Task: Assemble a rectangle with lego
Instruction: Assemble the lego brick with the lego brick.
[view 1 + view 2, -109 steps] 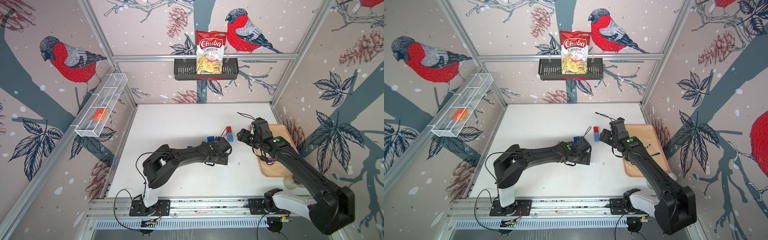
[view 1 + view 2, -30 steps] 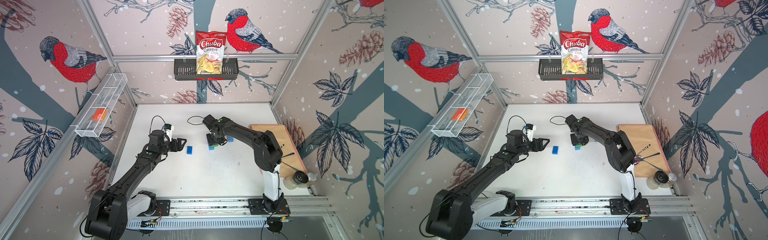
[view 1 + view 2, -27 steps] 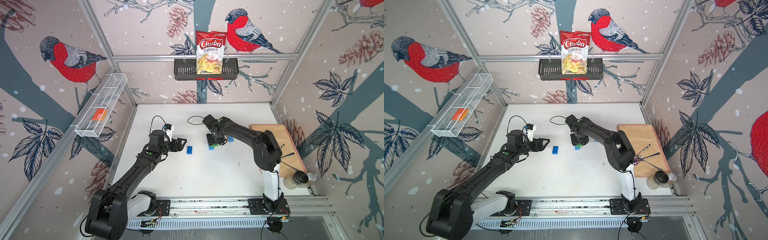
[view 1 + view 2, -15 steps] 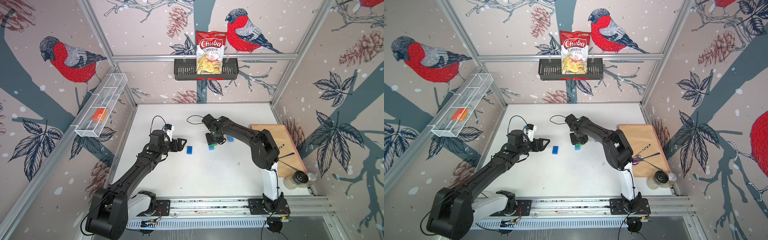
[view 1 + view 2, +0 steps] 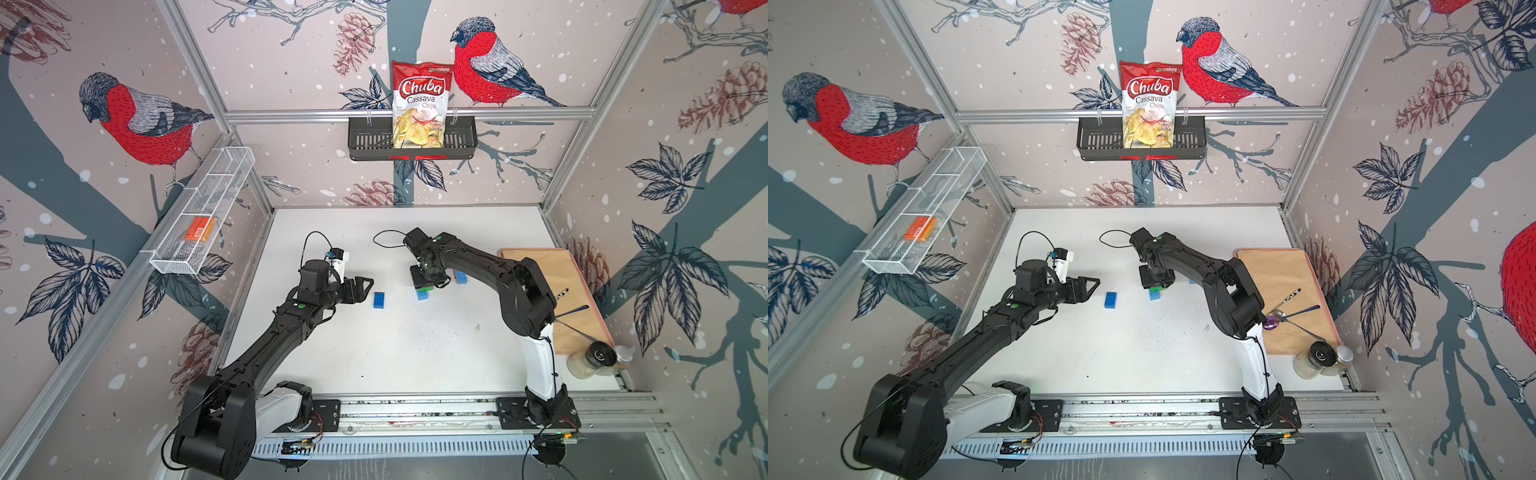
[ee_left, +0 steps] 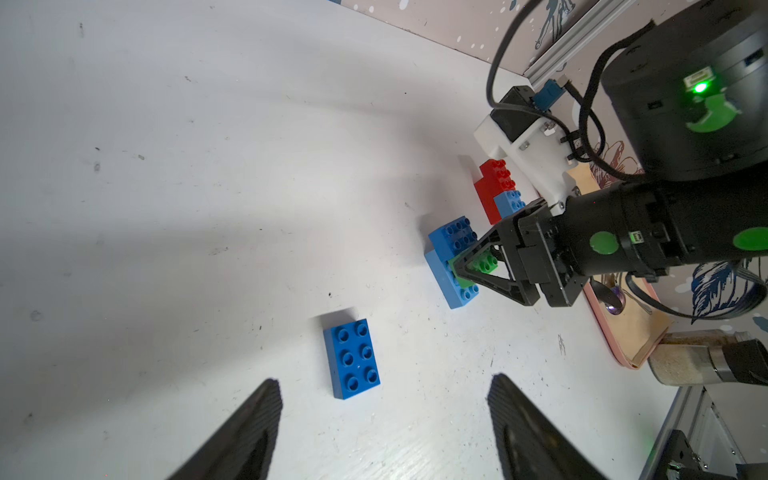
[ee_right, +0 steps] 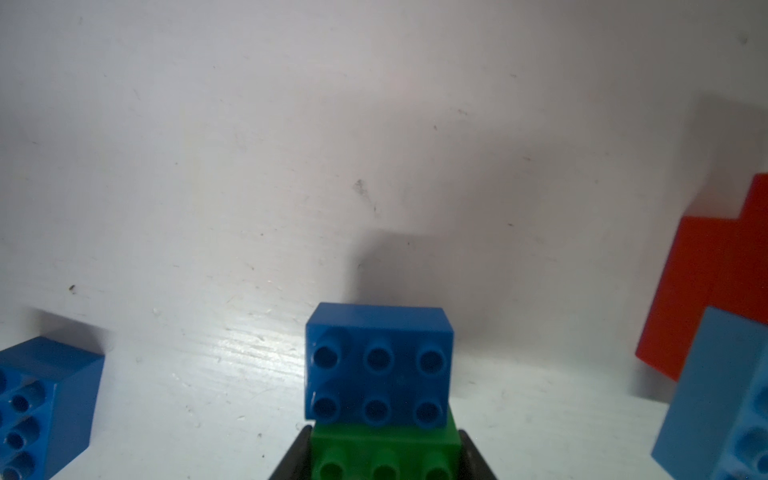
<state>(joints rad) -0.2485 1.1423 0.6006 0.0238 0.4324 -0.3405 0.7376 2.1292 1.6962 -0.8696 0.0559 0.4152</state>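
Compared with the earliest top view, both arms are standing elsewhere: the left arm point(image 5: 270, 345) is now at the left of the table point(image 5: 415, 353), the right arm point(image 5: 490, 266) is reaching to the centre. Over the last second the right arm is shifting slowly. The right gripper point(image 5: 428, 282) is clamping the green brick point(image 6: 484, 264) by its short ends, so its long axis is running from finger to finger, studs up. It is touching the dark blue brick point(image 7: 378, 370), and both are sitting on a lighter blue brick point(image 6: 451, 286). The left gripper point(image 5: 365, 289) is hanging spread and empty near the loose blue brick point(image 5: 379, 300), whose long axis is running top to bottom in both top views.
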